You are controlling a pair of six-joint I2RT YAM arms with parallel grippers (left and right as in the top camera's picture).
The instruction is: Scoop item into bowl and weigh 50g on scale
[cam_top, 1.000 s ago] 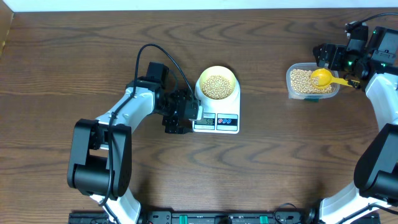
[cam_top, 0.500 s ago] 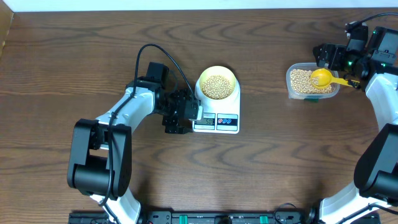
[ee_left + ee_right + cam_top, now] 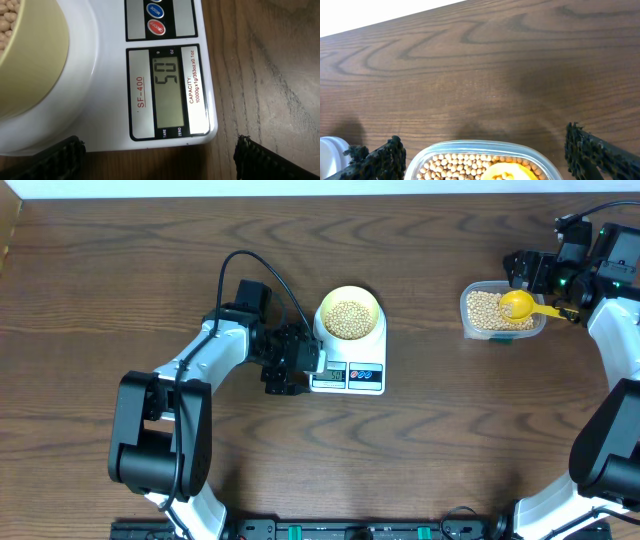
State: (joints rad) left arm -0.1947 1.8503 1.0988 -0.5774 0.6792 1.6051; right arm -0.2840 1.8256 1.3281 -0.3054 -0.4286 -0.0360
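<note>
1. The scale (image 3: 348,366) sits near the middle of the counter (image 3: 450,440), with its display (image 3: 169,87) and coloured buttons (image 3: 155,18) along the front edge.
2. The bowl (image 3: 349,314) stands on the scale's platform and holds a heap of beans (image 3: 348,318). The display reads 50.
3. The left claw (image 3: 160,167) hangs just beside the scale's display end. Its fingers are spread wide apart and grip nothing, and the two black fingertips (image 3: 55,157) frame the display in the wrist view.
4. A clear tub (image 3: 503,312) sits well apart from the scale on the right side of the counter. It holds more beans, and a yellow scoop (image 3: 518,304) lies in it with its handle over the right rim.
5. The right claw (image 3: 487,160) hovers at the tub's far edge. Its jaws are spread wide and empty, and they are not on the scoop.
</note>
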